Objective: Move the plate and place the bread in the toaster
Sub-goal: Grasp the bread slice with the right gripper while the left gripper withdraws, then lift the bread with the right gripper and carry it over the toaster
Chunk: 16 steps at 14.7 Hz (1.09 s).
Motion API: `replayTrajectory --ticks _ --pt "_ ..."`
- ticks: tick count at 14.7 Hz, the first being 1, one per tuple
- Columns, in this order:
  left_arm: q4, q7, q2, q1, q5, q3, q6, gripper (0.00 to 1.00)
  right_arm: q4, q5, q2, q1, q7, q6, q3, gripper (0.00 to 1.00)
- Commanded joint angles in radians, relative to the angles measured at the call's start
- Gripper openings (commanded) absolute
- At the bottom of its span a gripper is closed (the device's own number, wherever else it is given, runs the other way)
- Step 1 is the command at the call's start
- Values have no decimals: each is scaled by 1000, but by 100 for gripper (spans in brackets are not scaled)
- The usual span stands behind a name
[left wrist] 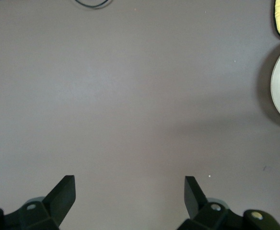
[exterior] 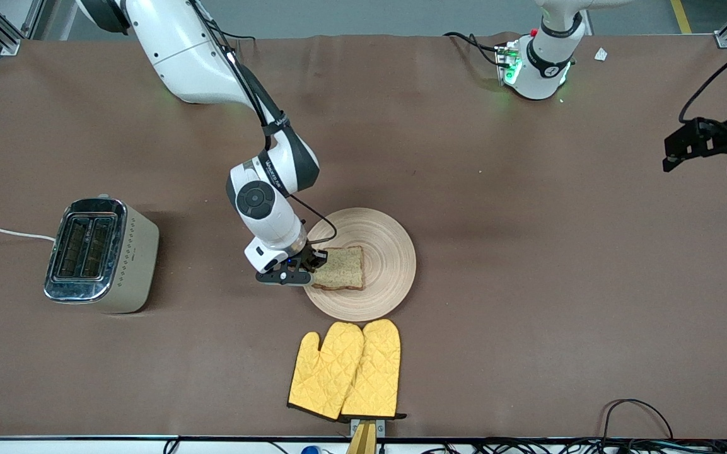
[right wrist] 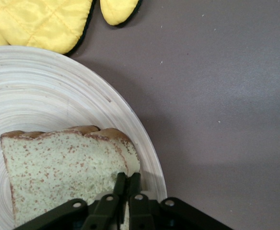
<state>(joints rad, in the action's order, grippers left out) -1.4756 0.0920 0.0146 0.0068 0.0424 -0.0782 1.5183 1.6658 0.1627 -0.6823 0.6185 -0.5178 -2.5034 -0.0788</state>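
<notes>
1. Brown table (exterior: 527, 284).
2. Toaster (exterior: 101, 255), toward the right arm's end: slots empty.
3. Right gripper (exterior: 313, 265) clamped on bread (exterior: 341, 268), lying on plate (exterior: 372, 252); transfer remained.
4. Yellow mitts (exterior: 347, 369), nearer the camera.
5. Left gripper (left wrist: 129, 194) spread, waiting above bare table.

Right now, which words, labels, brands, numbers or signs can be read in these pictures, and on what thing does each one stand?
Right arm, near its wrist: two short lines of white lettering, too small to read.
Toaster, side: a row of small diamond marks, ornament only, no letters.
Bread, plate, yellow oven mitts, right gripper, left gripper: no text visible.
So nothing can be quoted with confidence.
</notes>
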Motion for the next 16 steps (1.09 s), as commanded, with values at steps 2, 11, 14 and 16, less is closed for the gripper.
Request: replayTrajectory --ticks 2,11,14,16 --pt "-60 -12 -68 -14 1 23 0 100 -11 8 68 12 -77 96 -7 1" --pt "-45 -11 -61 -5 -10 18 -35 100 -81 -315 358 26 -211 719 -16 1" --pt "-46 -12 -70 -7 -10 14 -17 100 -118 -559 365 20 -196 900 -15 0" --pt "-60 -14 -97 -2 -13 14 -20 100 -120 -659 371 12 -119 964 -24 0"
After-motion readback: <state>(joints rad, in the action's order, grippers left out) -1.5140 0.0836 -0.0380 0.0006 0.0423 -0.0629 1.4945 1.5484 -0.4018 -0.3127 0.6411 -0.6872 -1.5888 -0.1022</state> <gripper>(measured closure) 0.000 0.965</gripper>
